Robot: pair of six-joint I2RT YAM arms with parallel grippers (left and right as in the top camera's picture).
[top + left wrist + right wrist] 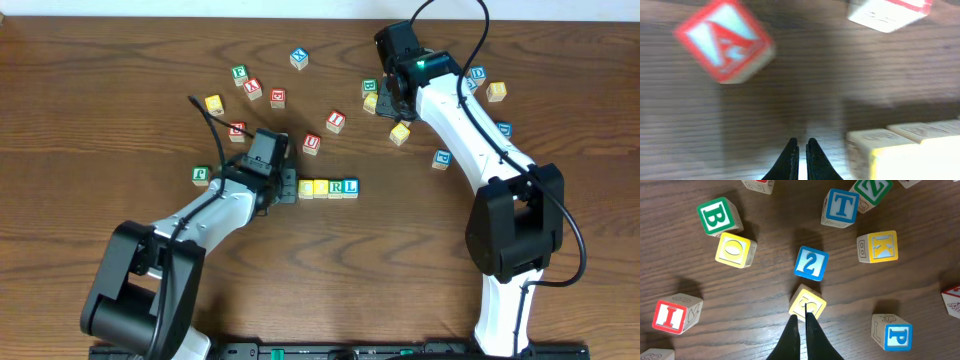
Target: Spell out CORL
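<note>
the corl row [328,187] lies just beside my left pincer [801,141], off to the right of its tips, whose jaws are pressed together on nothing, so i'd nudge the yellow end cube [905,160] squarely and slowly, keeping clear of the red a cube [722,42] ahead.

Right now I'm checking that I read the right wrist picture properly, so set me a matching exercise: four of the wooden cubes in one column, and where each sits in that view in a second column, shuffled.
Things:
1. wooden cube with a green B
2. wooden cube with a blue 2
3. wooden cube with a red I
4. wooden cube with a blue P

Places in the right wrist view:
a. lower right
b. upper left
c. lower left
d. middle

Pairs: 1-b, 2-d, 3-c, 4-a
</note>
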